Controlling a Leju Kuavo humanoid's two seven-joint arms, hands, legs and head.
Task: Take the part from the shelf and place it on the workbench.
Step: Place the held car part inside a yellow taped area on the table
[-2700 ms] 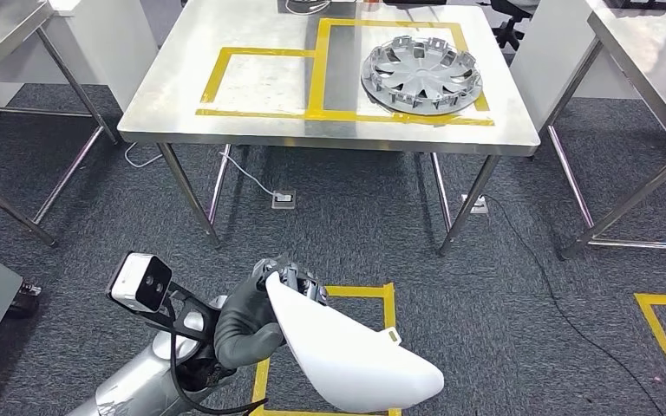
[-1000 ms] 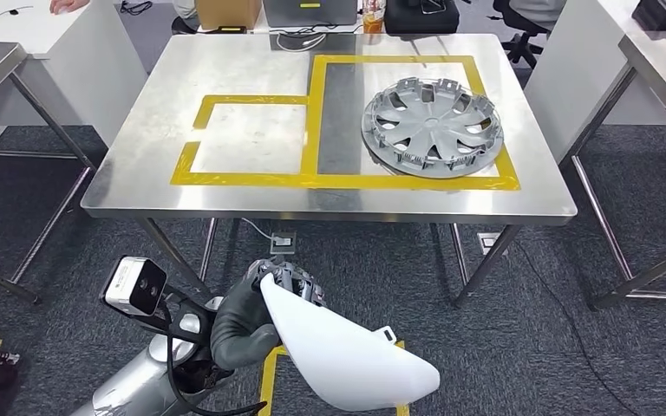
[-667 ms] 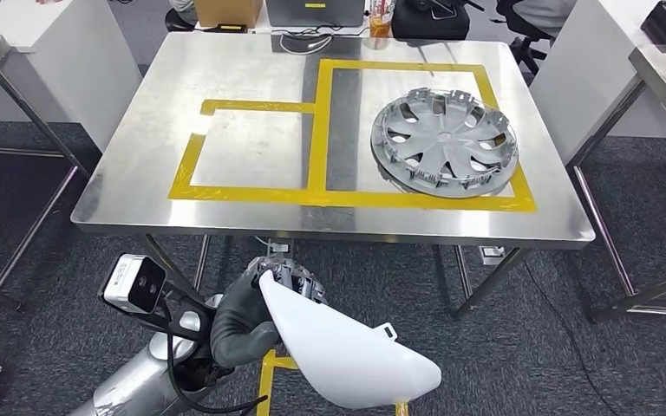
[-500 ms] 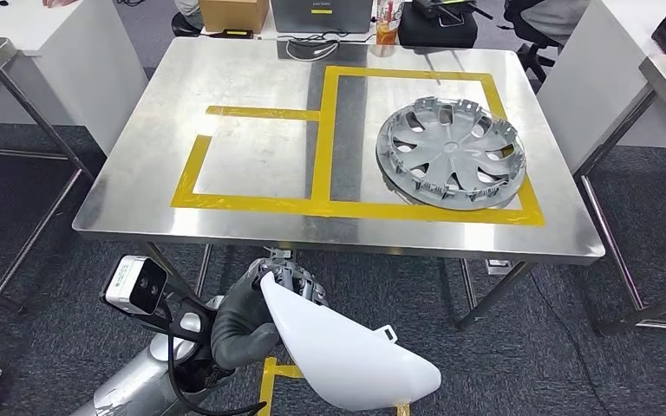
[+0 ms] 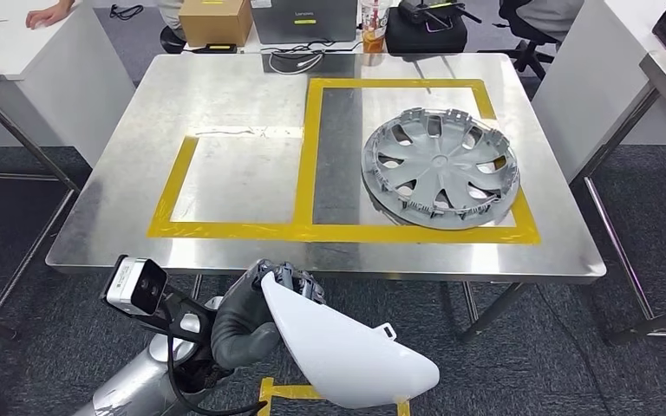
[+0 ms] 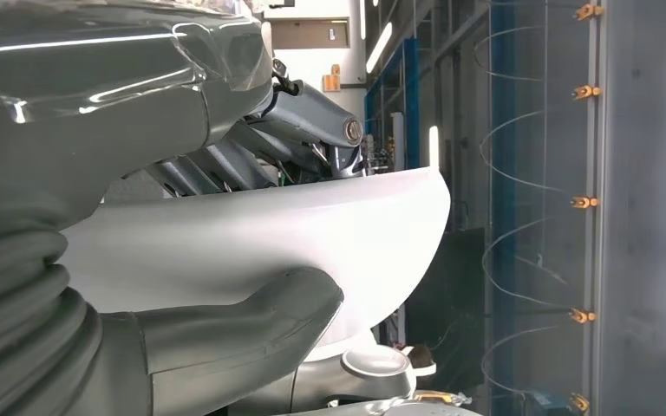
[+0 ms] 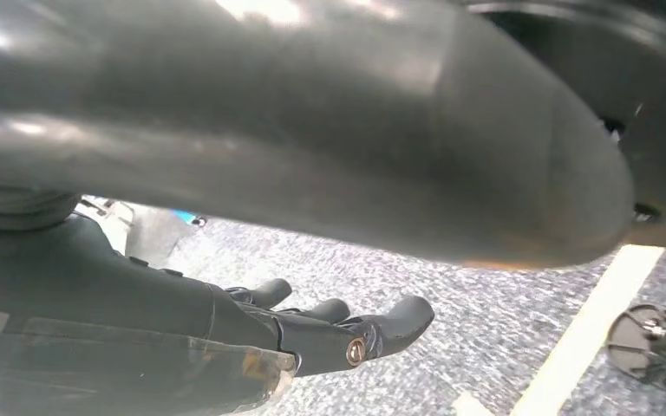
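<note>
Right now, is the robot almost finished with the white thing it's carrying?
About halfway. Done: the white part is off the shelf, and the left hand grips it. In hand: the robot stands at the workbench, part held below the table edge. Left: lift it up and set it down, probably in the bare yellow-taped box beside the grey wheel cover. The right hand hangs near the floor, holding nothing.

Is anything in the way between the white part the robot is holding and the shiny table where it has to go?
Nothing visible blocks it. The left hand holds the white part just short of the workbench. The near taped box on the left is bare steel; the wheel cover lies in the other box, to the right.
</note>
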